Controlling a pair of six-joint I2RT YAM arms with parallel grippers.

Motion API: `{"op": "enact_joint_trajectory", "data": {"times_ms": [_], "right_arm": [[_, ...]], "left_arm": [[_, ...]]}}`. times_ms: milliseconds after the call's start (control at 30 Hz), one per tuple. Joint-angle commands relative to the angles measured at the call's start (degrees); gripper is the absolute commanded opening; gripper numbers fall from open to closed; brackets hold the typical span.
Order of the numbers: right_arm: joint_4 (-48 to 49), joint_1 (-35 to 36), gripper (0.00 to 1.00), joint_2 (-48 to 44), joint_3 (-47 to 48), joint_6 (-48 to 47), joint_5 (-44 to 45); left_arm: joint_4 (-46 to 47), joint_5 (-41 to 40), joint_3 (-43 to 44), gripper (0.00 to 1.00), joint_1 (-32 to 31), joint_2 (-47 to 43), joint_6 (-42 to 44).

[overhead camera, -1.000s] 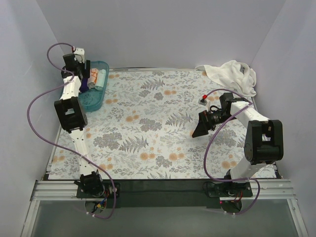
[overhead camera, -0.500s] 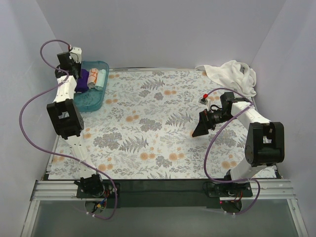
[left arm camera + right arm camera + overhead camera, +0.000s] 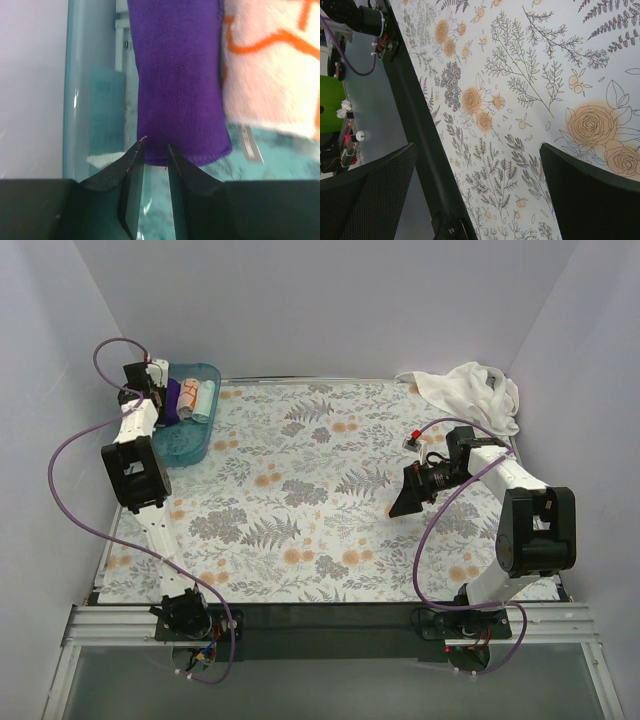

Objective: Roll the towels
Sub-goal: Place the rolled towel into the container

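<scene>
From above, at the far-left corner, the left gripper point(image 3: 158, 405) reaches into a translucent teal plastic tray point(image 3: 196, 445) that holds three small rolls: a dark purple towel point(image 3: 171, 397), a white-orange towel point(image 3: 189, 395) and a pale teal towel point(image 3: 206, 400). A crumpled white towel point(image 3: 470, 390) lies far right on the floral sheet point(image 3: 300, 490). The right gripper point(image 3: 405, 502) hangs apart from it.

At the left wrist, the smooth black jaws stand nearly together, their tips at the fuzzy purple roll's end. Whether they pinch cloth I cannot tell.

At the right wrist, mesh-textured fingers point(image 3: 375, 190) spread wide above the flat printed sheet.
</scene>
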Motion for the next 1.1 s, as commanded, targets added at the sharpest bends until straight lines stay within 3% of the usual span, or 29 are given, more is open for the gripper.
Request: {"op": "enact_joint_trajectory", "data": {"times_ms": [0, 233, 433, 667, 700, 733, 767, 933, 1067], "right_arm": [[-0.1, -0.2, 0.98, -1.2, -0.3, -0.1, -0.8], [-0.3, -0.2, 0.98, -0.6, -0.2, 0.1, -1.0], [-0.2, -0.2, 0.98, -1.5, 0.7, 0.2, -0.5], [0.2, -2.6, 0.98, -2.6, 13.1, 3.4, 4.8], [0.5, -3.3, 0.98, -2.1, 15.4, 3.9, 5.8], [0.9, -3.8, 0.98, -1.9, 17.7, 4.5, 9.0], [2.4, -5.5, 0.98, -1.2, 22.8, 6.4, 11.4], [9.1, -8.6, 0.99, 3.4, 35.0, 9.6, 33.7], [14.9, -10.9, 0.98, 10.8, 44.1, 12.1, 44.6]], "left_arm": [[-1.1, 0.3, 5.9, 0.25, 0.0, 2.3, 0.5], [2.0, 0.9, 9.4, 0.28, 0.1, 4.9, -0.9], [2.8, 4.2, 7.5, 0.36, 0.0, 1.2, -1.0], [1.9, 10.7, 3.8, 0.62, 0.1, -12.0, 0.5], [1.5, 12.0, 3.6, 0.74, 0.0, -13.6, 1.6], [0.9, 13.0, 3.2, 0.78, -0.1, -17.0, 2.3], [-0.1, 15.2, 2.4, 0.98, -0.1, -18.5, 3.0], [-5.8, 19.0, -0.1, 0.98, -0.5, -26.1, 5.2], [-8.8, 22.2, -8.5, 0.98, -0.5, -33.7, 4.8]]}}
